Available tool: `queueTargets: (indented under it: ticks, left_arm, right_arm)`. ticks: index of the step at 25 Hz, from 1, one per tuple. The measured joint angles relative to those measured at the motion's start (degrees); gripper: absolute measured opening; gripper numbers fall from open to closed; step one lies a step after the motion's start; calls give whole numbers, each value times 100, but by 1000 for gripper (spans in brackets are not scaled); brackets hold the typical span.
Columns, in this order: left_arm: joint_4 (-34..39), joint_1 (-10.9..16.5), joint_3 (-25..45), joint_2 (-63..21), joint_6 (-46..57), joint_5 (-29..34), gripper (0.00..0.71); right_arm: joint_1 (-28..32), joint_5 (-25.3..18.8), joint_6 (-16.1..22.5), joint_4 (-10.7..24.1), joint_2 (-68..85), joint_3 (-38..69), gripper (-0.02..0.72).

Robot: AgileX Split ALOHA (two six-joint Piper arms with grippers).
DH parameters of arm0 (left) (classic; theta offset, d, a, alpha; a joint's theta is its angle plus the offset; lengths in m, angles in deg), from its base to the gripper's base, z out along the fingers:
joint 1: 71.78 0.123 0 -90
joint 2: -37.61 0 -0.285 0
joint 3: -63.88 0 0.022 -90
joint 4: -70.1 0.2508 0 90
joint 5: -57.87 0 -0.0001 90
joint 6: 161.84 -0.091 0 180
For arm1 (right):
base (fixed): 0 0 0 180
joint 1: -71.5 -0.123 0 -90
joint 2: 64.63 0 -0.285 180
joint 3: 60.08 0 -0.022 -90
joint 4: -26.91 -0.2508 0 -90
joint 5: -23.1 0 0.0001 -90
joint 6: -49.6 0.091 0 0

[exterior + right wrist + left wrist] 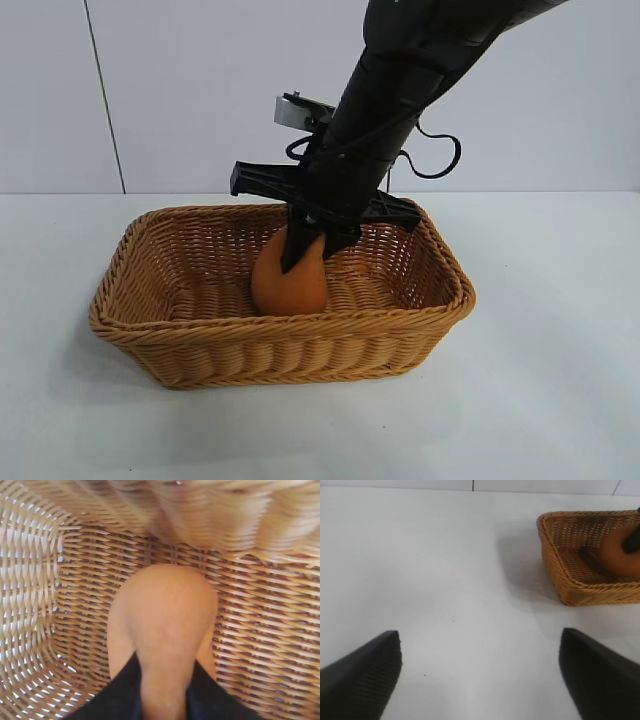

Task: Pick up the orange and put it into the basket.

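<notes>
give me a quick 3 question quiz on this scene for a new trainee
1. True or false: the orange is inside the basket.
2. Which gripper is shut on the orange? A) left gripper B) right gripper C) neither
3. Fill in: the left gripper hangs open over the bare ____, away from the basket.

Key: 1 true; 2 B; 3 table.

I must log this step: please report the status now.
Right gripper shut on orange, inside basket. Left gripper open over bare table, away from basket. Nothing in the way.
</notes>
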Motion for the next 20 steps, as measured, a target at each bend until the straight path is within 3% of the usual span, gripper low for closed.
queueTargets:
  ticks: [4,6,11,14,17,20]
  left_arm:
    - [0,0,0,0,0,0,612]
    - [0,0,0,0,0,0,612]
    - [0,0,0,0,0,0,612]
    - [0,0,0,0,0,0,612]
    - [0,0,0,0,0,0,612]
    - [0,0,0,0,0,0,612]
  right_arm:
    - [0,-269,0,112,31,-88,547]
    - [0,-570,0,283,77,-321,615]
    - [0,-1788,166,823,109,-1329,650]
    - [0,-2633,394,1408,133,-1897,652]
    - [0,-2776,681,1856,191,-2152,652]
    - [27,-2796,727,1986,206,-2175,652]
